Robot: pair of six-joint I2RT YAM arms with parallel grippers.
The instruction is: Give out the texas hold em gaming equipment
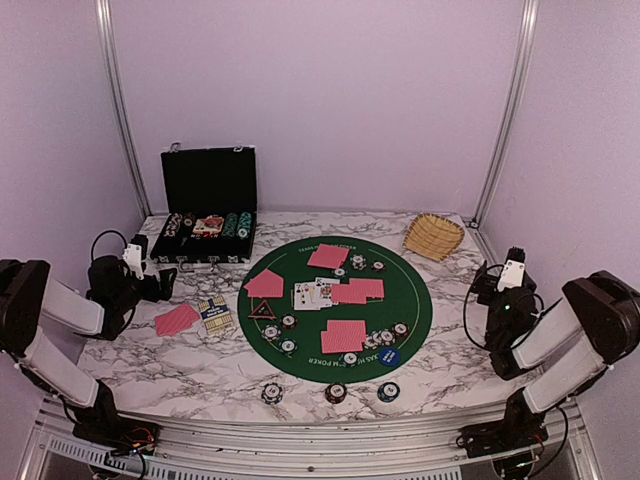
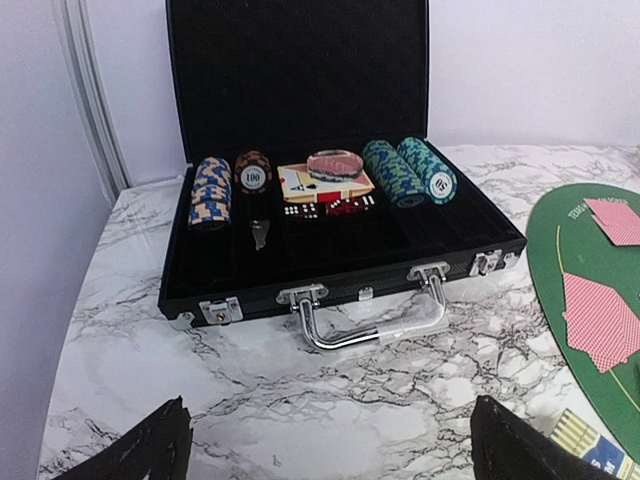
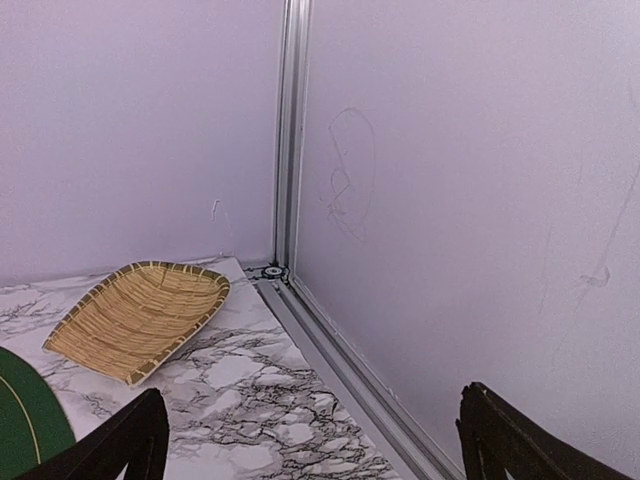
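equipment in the top external view is mostly laid out: red-backed cards in four lots on the green mat, face-up cards at its centre, a triangle marker and a blue button near its rim, loose poker chips scattered between. three chip stacks stand on the marble table between the mat and the near edge. stray cards and a printed item, box or card not determinable, lie off the mat to the left. the left gripper sits just beside the black case; the right gripper sits far right, near the wicker basket.

left wrist view: fingers spread wide with nothing between them, so the hand is released. the case stands open straight ahead, handle toward the hand. chip rolls lie on their sides in the back row, long axes running roughly away from the hand, the teal ones skewed rightward.

right wrist view: fingers likewise apart and empty. the hand faces the corner and the basket; only a sliver of mat shows at lower left, and no task item lies ahead.

judgement: further stock would come from the case, which lies directly before the left hand and well apart from the right, so the left arm is the nearer. its jaws would need to close across a roll's axis, not along it.
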